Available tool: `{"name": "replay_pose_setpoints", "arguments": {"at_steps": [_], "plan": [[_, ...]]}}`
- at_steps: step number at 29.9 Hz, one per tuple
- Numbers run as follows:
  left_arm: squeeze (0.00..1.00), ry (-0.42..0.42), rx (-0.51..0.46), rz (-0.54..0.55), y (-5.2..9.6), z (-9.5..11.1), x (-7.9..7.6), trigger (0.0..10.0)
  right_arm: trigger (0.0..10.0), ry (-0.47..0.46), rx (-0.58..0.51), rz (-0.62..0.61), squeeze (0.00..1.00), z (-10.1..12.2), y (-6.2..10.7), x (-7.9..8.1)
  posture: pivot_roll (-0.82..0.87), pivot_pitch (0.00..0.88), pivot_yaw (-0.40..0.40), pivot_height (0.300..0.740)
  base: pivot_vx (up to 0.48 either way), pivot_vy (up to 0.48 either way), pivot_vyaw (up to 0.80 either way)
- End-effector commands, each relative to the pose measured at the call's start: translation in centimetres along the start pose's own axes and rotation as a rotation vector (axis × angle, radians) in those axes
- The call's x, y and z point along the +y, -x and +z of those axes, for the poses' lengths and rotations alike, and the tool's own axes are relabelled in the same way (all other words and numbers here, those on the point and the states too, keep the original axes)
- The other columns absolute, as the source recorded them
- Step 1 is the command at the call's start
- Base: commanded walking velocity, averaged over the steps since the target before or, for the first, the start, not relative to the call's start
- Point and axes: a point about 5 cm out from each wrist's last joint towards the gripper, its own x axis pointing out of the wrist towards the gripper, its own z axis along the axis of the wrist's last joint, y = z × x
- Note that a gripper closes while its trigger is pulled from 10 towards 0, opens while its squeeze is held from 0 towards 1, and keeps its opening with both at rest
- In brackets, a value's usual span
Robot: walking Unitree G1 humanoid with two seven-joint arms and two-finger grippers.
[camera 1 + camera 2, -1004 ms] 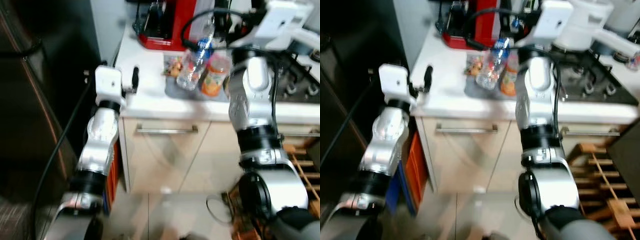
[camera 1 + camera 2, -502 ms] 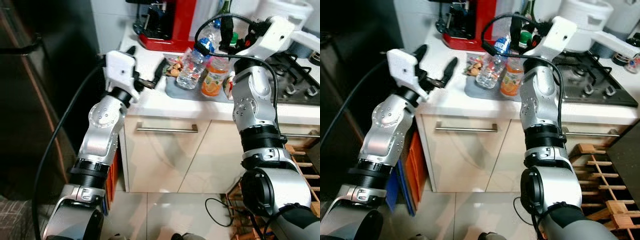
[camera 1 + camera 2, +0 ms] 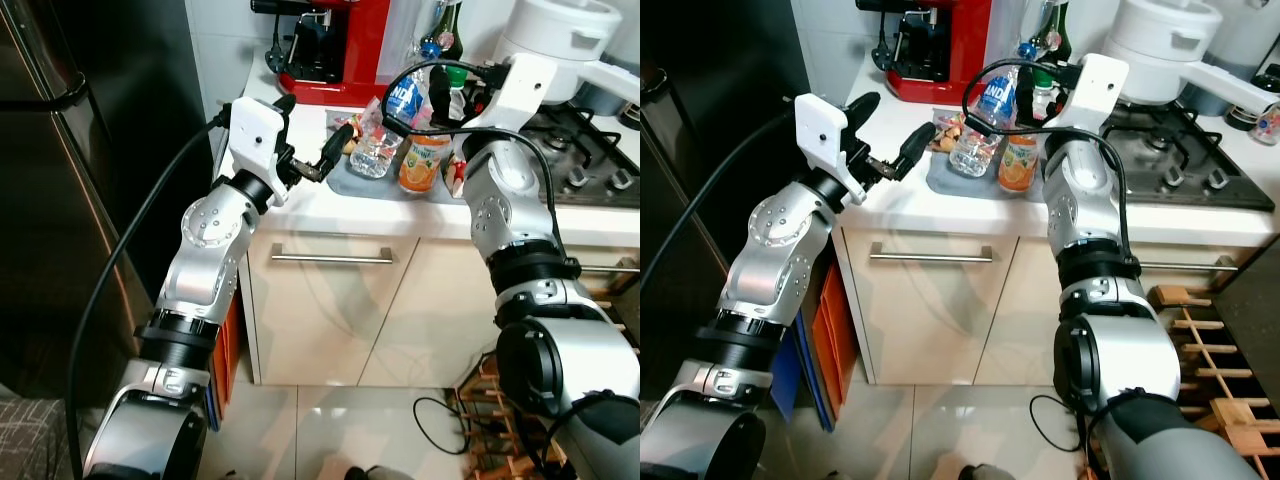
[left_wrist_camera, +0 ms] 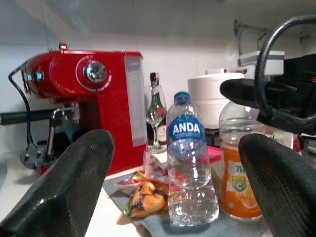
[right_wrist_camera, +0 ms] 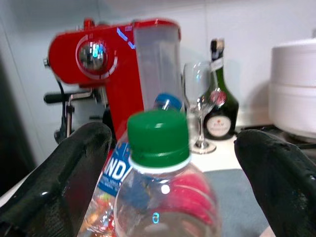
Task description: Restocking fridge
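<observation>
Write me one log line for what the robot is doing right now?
stage: reaching | left hand: open, facing water bottle | right hand: open, around green-capped juice bottle | both bottles upright on grey mat on counter

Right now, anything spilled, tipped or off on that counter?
Nothing stands out. The water bottle and orange juice bottle stand upright and capped on the grey mat, snack packets beside them. No spill on the counter. Left gripper and right gripper are both open.
</observation>
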Motion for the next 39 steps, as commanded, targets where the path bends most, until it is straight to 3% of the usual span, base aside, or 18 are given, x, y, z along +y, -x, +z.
{"name": "replay_pose_setpoints", "arguments": {"at_steps": [1, 14, 16, 17, 18, 23, 32, 37, 39], "plan": [[0.0, 0.001, -0.002, -0.014, 0.0, 0.2, -0.3, 10.0, 10.0, 0.02, -0.001, -0.003, 0.25, 0.5, -0.3, -0.1, -0.03, 0.0, -0.045, 0.74, 0.0, 0.0, 0.0], [0.0, 0.013, 0.024, -0.008, 0.4, -0.2, -0.3, 10.0, 10.0, 0.071, 0.128, -0.078, 0.18, -1.5, -0.3, -0.3, -0.03, 0.0, -0.058, 0.74, 0.0, 0.0, 0.0], [0.0, 0.01, 0.028, -0.008, 0.4, -0.2, -0.2, 10.0, 4.4, 0.078, 0.125, -0.099, 0.18, -1.4, -0.3, -0.7, -0.04, 0.0, -0.055, 0.74, 0.0, 0.0, 0.0], [0.0, 0.01, 0.028, -0.008, 0.4, -0.2, -0.2, 10.0, 4.4, 0.078, 0.125, -0.099, 0.18, -1.4, -0.3, -0.7, -0.04, 0.0, -0.055, 0.74, 0.0, 0.0, 0.0], [0.0, 0.009, 0.029, -0.009, 0.3, -0.2, -0.2, 10.0, 0.0, 0.07, 0.127, -0.106, 0.18, -1.3, -0.4, -0.8, -0.04, 0.0, -0.054, 0.74, 0.0, 0.0, 0.0], [0.0, 0.015, 0.029, -0.015, -0.1, -0.2, -0.3, 10.0, 0.0, 0.019, 0.212, -0.109, 0.19, -2.1, -0.3, -0.8, -0.04, 0.0, -0.054, 0.74, 0.0, 0.0, 0.0], [0.0, -0.005, 0.038, -0.017, 0.2, -0.2, -0.5, 10.0, 0.0, -0.013, 0.251, -0.067, 0.21, -2.9, -0.2, -0.3, 0.02, 0.0, -0.082, 0.74, 0.0, 0.0, 0.0], [0.0, 0.0, 0.062, 0.006, 1.0, -0.6, -0.3, 10.0, 0.0, 0.046, 0.256, -0.032, 0.22, -3.3, -0.1, 0.5, 0.06, 0.0, -0.099, 0.74, 0.0, 0.0, 0.0], [0.0, 0.022, 0.061, 0.026, 1.2, -0.6, -0.3, 10.0, 0.0, 0.074, 0.199, -0.023, 0.23, -2.7, -0.3, 0.8, 0.07, 0.0, -0.104, 0.74, 0.0, 0.0, 0.0]]}}
